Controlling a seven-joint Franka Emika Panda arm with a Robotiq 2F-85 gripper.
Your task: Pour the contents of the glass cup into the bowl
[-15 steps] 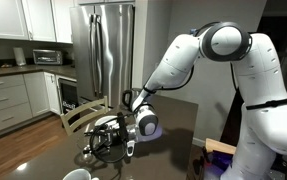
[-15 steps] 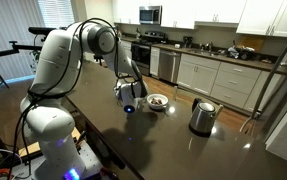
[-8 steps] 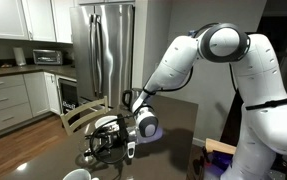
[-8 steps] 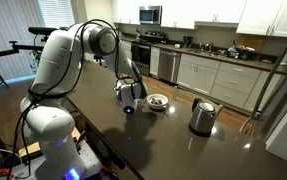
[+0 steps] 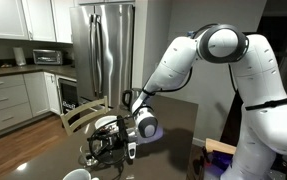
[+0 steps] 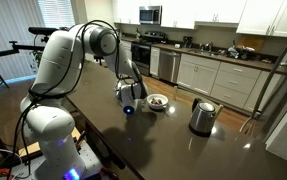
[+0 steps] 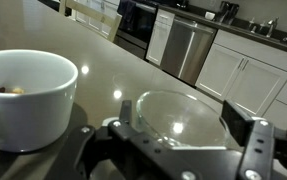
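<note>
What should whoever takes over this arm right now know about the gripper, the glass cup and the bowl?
Gripper: its fingers flank the small clear glass cup; whether they are clamped on it or loose cannot be told.
Cup: appears upright over the dark countertop, beside the round white bowl; nothing visible inside it.
Bowl: brownish bits lie in it.
Done: the pour, apparently.
Left: back away, letting go of the cup first if it is still held.

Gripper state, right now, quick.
Gripper: straddles the glass cup in the wrist view; whether it is clamped on it or loose cannot be told.
</note>
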